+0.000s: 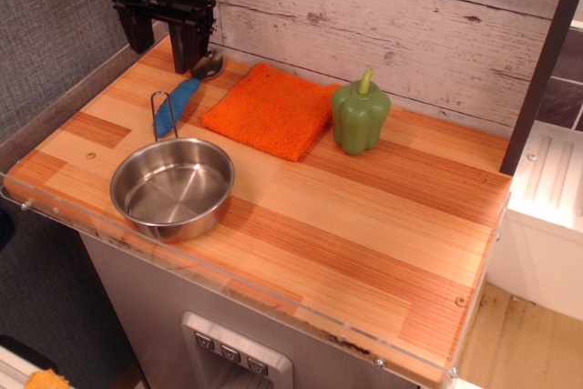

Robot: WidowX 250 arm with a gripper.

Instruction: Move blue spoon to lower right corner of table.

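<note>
The blue spoon (180, 97) lies flat on the wooden table (364, 234) at the back left. Its blue handle points toward the front, and its silver bowl lies toward the back wall, partly hidden by the gripper. My black gripper (162, 43) hangs over the table's back left corner, just above and left of the spoon's bowl. Its two fingers stand apart, open and empty.
A steel pan (172, 189) with a wire loop handle sits at the front left, just in front of the spoon handle. An orange cloth (271, 109) lies right of the spoon. A green toy pepper (360, 114) stands right of the cloth. A plank wall bounds the back.
</note>
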